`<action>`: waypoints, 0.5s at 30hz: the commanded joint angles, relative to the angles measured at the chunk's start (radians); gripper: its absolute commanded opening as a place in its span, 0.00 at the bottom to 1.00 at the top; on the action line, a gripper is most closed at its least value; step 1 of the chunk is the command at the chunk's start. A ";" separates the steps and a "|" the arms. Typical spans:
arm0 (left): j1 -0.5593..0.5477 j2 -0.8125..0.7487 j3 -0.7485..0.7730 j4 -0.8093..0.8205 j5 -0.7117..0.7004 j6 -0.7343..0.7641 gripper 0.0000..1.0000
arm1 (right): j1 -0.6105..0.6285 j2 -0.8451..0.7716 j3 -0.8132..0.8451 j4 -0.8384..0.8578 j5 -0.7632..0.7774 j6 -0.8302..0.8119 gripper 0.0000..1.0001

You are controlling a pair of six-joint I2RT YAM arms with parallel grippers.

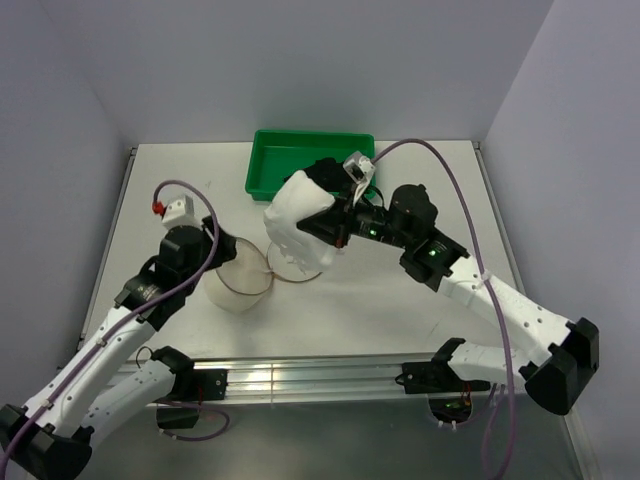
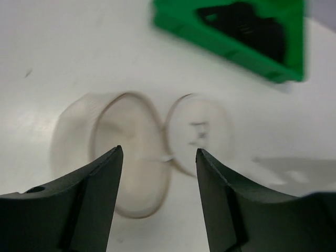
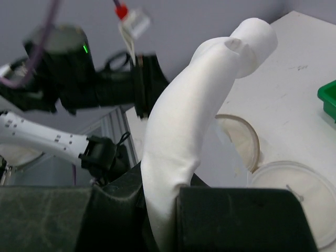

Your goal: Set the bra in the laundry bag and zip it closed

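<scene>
The right claw [image 1: 338, 222] grasps a white padded garment [image 1: 300, 225] just right of the open laundry bag [image 1: 240, 280], while the left claw [image 2: 158, 152] hangs released over the bag.

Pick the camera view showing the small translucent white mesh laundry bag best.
The left wrist view: the white mesh laundry bag lies mouth open, round lid flipped beside it, though blurred. In the top view, soft white fabric held by the right hand overlaps the lid. The right wrist view shows only part, at the frame edge.
</scene>
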State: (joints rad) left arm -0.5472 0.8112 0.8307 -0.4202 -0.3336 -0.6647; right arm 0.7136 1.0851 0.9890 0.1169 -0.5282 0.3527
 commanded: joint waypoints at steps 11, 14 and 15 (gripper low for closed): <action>0.061 0.011 -0.297 -0.008 -0.148 -0.243 0.63 | 0.010 0.350 0.085 0.467 0.028 0.203 0.00; 0.064 0.058 -0.315 0.081 -0.153 -0.225 0.51 | 0.018 0.430 0.102 0.509 0.020 0.226 0.00; 0.066 0.068 -0.318 0.104 -0.150 -0.217 0.47 | 0.020 0.452 0.106 0.521 0.019 0.241 0.00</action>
State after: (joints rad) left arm -0.4892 0.8627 0.5247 -0.4374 -0.4683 -0.8799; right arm 0.7200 1.4990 1.0332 0.4999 -0.5018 0.5488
